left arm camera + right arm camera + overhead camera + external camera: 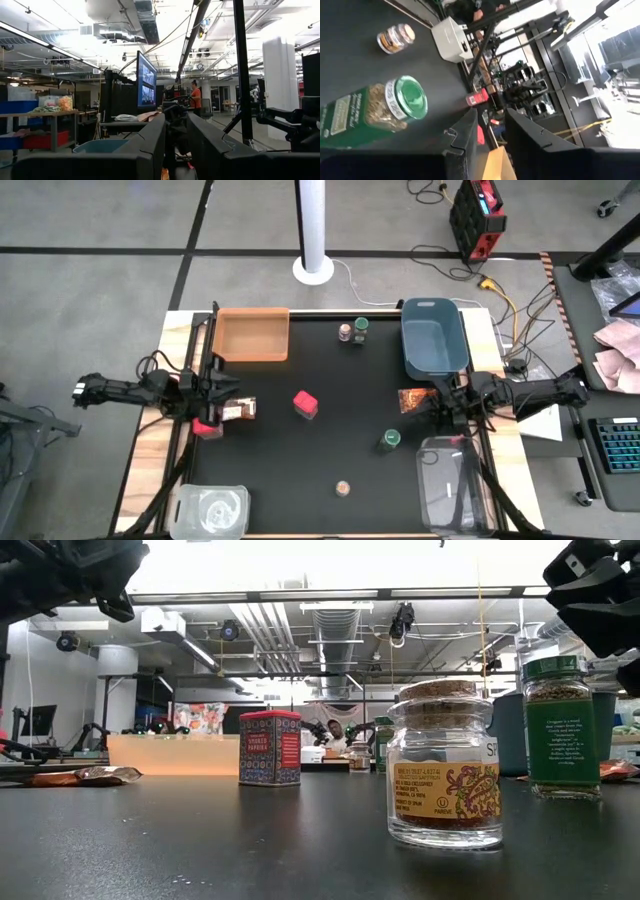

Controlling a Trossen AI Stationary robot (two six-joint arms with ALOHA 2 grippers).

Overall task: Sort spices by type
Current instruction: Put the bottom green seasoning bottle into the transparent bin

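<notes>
The spices stand scattered on the black mat. One red box (305, 404) is at the centre and a second (207, 427) lies by a brown packet (238, 410) at the left. An orange packet (412, 400) lies at the right. A green-capped jar (389, 440) and a tan-capped jar (343, 488) stand toward the near edge, and two more jars (352, 332) stand at the far side. My left gripper (230, 393) hovers at the left edge above the packet, and my right gripper (432, 402) hovers at the right edge. Each shows a narrow gap with nothing in it.
An orange tray (250, 335) sits at the far left and a blue tub (433, 335) at the far right. Clear containers stand at the near left (212, 508) and near right (450, 480) corners. The mat's middle has bare room around the red box.
</notes>
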